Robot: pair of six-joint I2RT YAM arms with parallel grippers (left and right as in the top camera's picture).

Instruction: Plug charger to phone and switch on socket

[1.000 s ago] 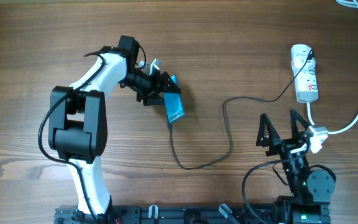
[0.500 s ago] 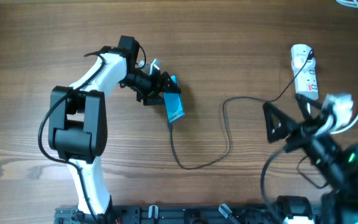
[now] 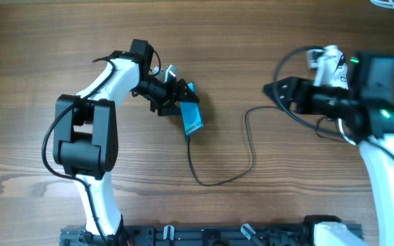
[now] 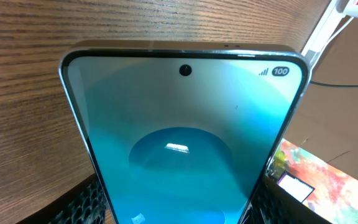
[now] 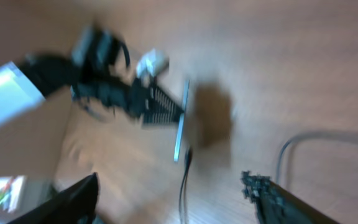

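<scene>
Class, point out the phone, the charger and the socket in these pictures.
phone (image 4: 185,143), left wrist view, on its lit screen.
charger (image 3: 217,184), overhead view, on the cable's bottom loop.
socket (image 3: 332,55), overhead view, on its uncovered top end.

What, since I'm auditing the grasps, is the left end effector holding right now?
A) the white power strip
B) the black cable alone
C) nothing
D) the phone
D: overhead, the phone sits clamped on edge in the left end effector, and its blue screen fills the left wrist view.
</scene>
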